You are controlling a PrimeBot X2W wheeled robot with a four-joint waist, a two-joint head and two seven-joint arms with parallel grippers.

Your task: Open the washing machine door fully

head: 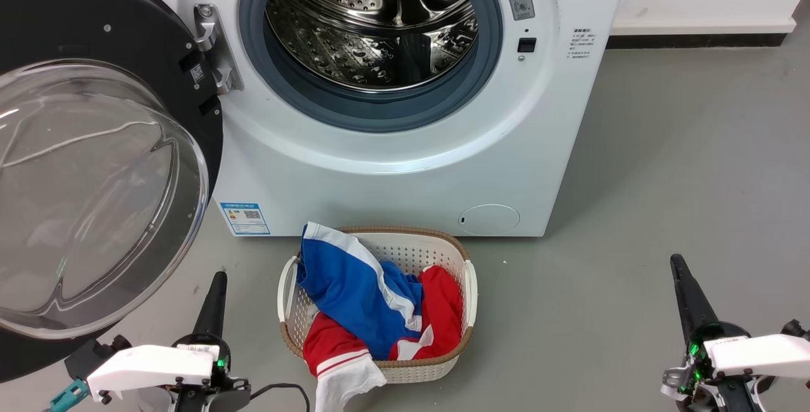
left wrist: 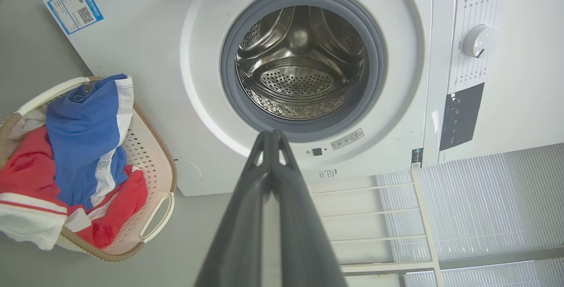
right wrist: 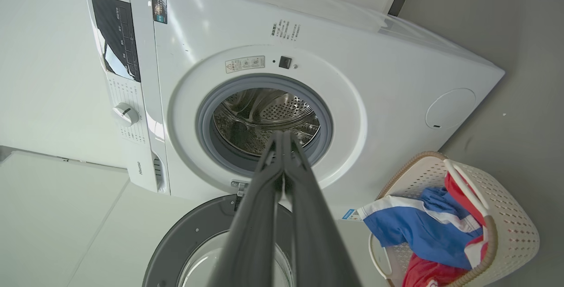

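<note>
- Washing machine door (head: 126,38) is standing wide open, left of the washing machine (head: 405,178).
- Left gripper (head: 218,279) is hovering below it, jaws clenched, empty.
- Right gripper (head: 678,266) is hovering well apart, likewise clenched.

White front-loading washing machine (left wrist: 211,80), steel drum (left wrist: 299,84) exposed; cream perforated laundry basket (left wrist: 147,159) holding red-blue-white garments (left wrist: 83,137); left gripper (left wrist: 272,133), jaws together.

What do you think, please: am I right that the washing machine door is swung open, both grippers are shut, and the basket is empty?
Not quite: the head view shows the basket holding red and blue clothes. Otherwise yes: the washing machine door is swung open, and the left gripper and right gripper are shut.
</note>
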